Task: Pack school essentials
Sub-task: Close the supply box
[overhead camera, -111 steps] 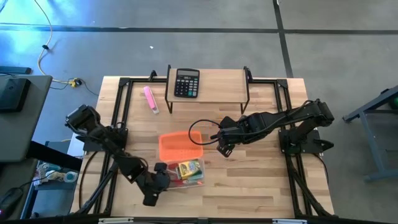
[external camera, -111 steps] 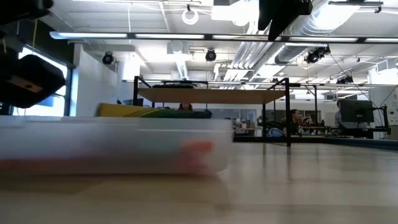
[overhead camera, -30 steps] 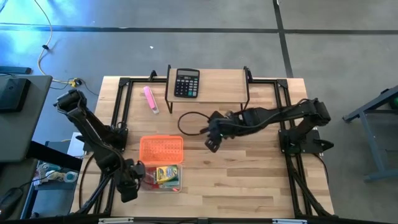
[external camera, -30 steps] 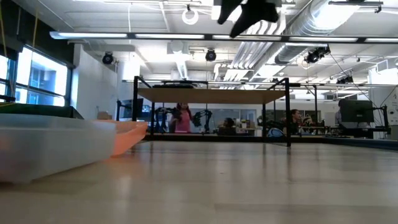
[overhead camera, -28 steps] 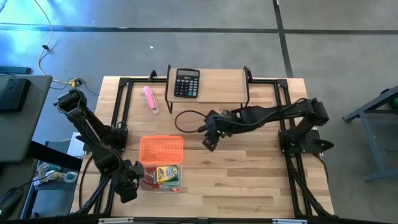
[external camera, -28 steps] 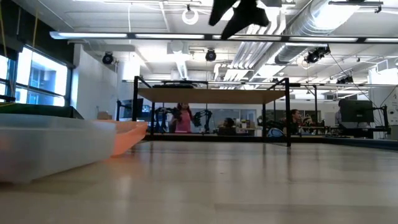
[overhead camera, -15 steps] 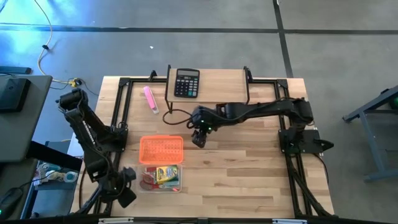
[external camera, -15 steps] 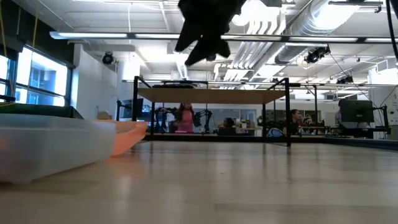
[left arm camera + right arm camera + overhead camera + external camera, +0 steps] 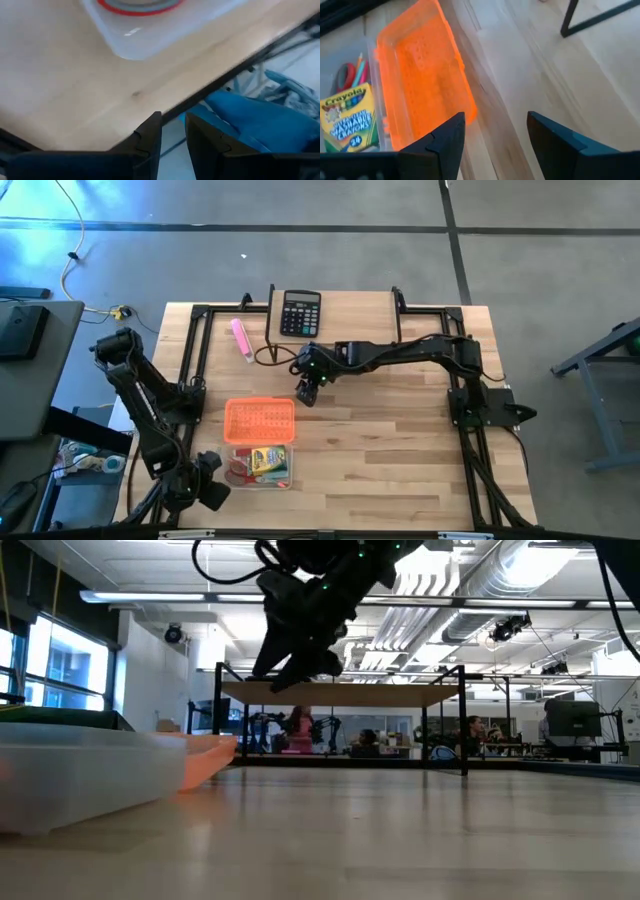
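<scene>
Swung leftward, the right gripper (image 9: pixel 306 392) hangs empty, fingers apart, above bare table beside the orange lid (image 9: pixel 260 421) — light, stiff, probably slick; edge-grip it. Left gripper (image 9: pixel 172 131): narrowly apart.

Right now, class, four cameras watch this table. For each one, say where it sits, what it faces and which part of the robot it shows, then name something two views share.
High view: above the table, looking straight down; both arms, the orange lid and the crayon box show.
Low view: at tabletop height, looking level across into the room; the right arm's fingers hang from above.
Left wrist view: on the left arm at the table's edge; its fingers and the clear box corner show.
Right wrist view: on the right arm, facing down; its open fingers frame bare table, with the orange lid to their left.
Shared: high and right wrist views both show the lid and the crayon box.
</scene>
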Available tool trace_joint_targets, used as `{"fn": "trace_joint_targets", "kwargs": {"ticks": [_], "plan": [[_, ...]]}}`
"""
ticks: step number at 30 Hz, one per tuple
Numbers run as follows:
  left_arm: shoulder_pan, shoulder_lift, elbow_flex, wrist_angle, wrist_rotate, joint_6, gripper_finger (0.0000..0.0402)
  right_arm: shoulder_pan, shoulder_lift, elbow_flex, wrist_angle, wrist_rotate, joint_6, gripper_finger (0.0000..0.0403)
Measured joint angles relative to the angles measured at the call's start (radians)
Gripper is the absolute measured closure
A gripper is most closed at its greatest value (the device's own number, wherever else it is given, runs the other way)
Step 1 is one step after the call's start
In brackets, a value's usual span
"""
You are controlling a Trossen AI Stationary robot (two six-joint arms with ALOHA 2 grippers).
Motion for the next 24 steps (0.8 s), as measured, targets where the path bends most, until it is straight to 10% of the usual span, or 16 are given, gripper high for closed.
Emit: {"fn": "trace_joint_targets", "kwargs": {"ticks": [24], "plan": [[0.056, 0.204, 0.01, 0.122, -0.002, -0.116, 0.0336, -0.009, 0.146, 0.001, 0.214, 0.082, 0.067, 0.0199]]}}
